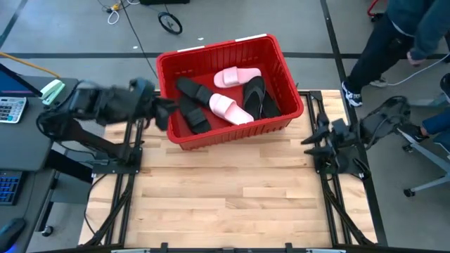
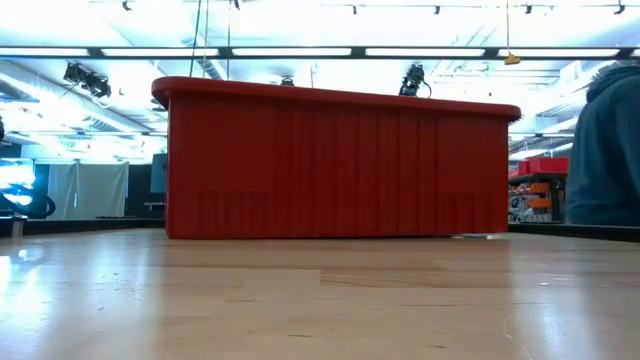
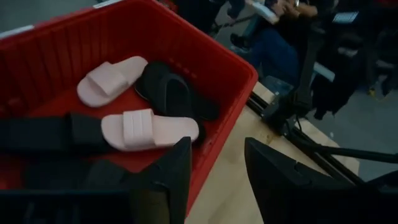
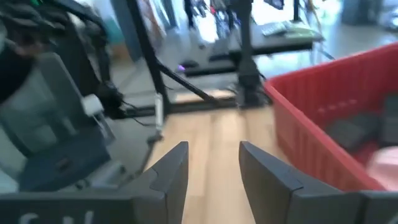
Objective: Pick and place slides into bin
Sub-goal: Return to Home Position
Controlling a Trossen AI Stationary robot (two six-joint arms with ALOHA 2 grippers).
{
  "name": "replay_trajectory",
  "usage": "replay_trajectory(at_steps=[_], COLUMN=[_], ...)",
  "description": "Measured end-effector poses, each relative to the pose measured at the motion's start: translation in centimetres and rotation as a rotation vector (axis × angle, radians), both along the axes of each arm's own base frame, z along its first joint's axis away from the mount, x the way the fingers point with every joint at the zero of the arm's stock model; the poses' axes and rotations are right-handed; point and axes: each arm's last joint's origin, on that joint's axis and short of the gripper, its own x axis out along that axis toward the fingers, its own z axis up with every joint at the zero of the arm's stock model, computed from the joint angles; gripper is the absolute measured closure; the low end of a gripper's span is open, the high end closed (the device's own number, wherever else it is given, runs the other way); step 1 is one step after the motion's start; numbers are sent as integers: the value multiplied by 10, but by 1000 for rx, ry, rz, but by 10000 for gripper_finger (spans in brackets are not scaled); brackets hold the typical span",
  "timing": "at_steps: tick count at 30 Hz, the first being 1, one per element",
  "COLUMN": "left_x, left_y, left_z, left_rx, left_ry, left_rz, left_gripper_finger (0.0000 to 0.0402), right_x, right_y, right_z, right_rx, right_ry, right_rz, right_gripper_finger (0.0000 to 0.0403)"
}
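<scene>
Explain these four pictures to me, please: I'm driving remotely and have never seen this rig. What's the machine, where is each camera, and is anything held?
It is a two-armed robot at a wooden table. One picture looks straight down, one looks level across the tabletop, and the other two come from cameras on the arms' wrists. A red bin stands at the table's far edge. In it lie pink slides and black slides; some overlap, so I cannot count them surely. The left pincer is at the bin's left wall, jaws apart and empty. The right pincer waits right of the bin, open and empty. Someone stands beyond the table.
</scene>
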Motion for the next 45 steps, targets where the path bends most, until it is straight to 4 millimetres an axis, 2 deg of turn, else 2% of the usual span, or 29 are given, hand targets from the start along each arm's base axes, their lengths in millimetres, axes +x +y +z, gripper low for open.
replay_trajectory(at_steps=[5,8,14,18,22,29,37,41,45], left_x=[-19,-27,-33,-33,-32,-24,-27,-33,-51], left_y=[-25,-35,-50,-54,-59,-68,-73,-74,-64], left_z=[-39,-68,-117,-144,-165,-191,-221,-223,-210], left_rx=[5,-13,33,54,19,61,101,106,140], left_ry=[-81,-106,-139,-149,-230,-347,-291,-287,-336], left_rz=[47,38,-17,-55,-57,-94,-144,-165,-137], left_gripper_finger=[246,252,265,269,266,270,280,278,273], right_x=[-8,-15,-25,-19,-11,-4,2,2,0], right_y=[-4,-9,-14,-10,-5,0,3,3,2], right_z=[-47,-67,-90,-106,-121,-140,-164,-165,-158], right_rx=[68,112,156,180,201,232,315,328,327], right_ry=[-144,-214,-314,-340,-364,-411,-352,-346,-369], right_rz=[40,44,73,73,75,74,71,64,64], right_gripper_finger=[254,254,254,254,254,254,254,254,254])
